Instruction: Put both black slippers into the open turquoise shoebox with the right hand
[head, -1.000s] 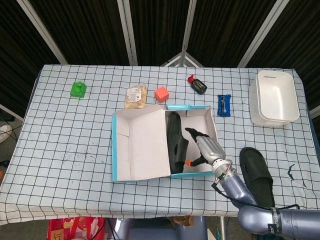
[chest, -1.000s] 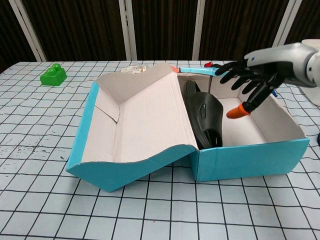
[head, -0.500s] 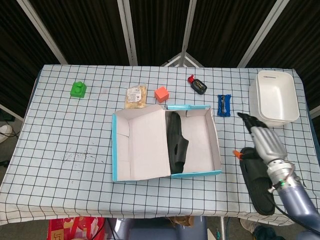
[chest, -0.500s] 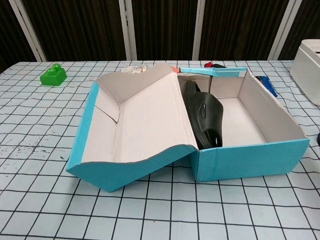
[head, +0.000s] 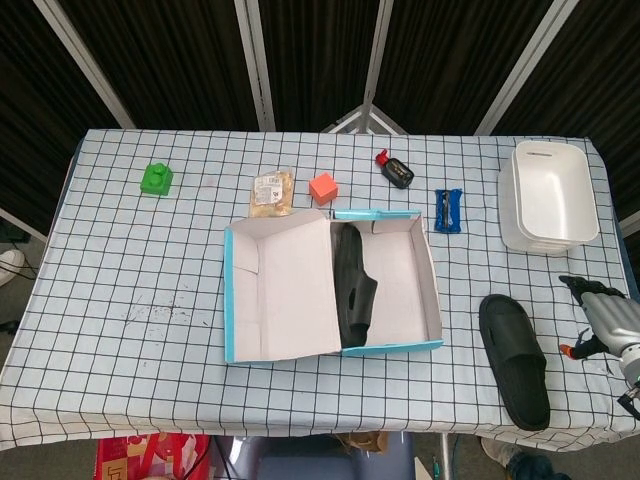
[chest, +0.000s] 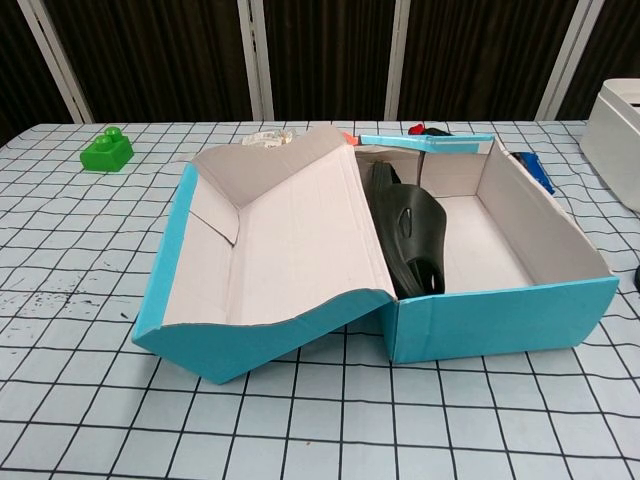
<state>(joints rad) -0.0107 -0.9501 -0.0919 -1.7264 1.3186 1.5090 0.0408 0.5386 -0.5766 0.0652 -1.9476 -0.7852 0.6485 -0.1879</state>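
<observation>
The right hand (head: 608, 318) sits at the head view's right edge, its wrist cut off by the frame, and the chest view misses it altogether. In the chest view the loose slipper (chest: 637, 278) is only a dark sliver at the right edge. The slipper in the box (chest: 408, 235) stands on edge against the lid (chest: 290, 250), its lower part hidden behind the front wall.

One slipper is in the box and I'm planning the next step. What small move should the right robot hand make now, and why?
Probably move left over the slipper on the table: the right robot hand is empty beside it, and the box holds only one.
</observation>
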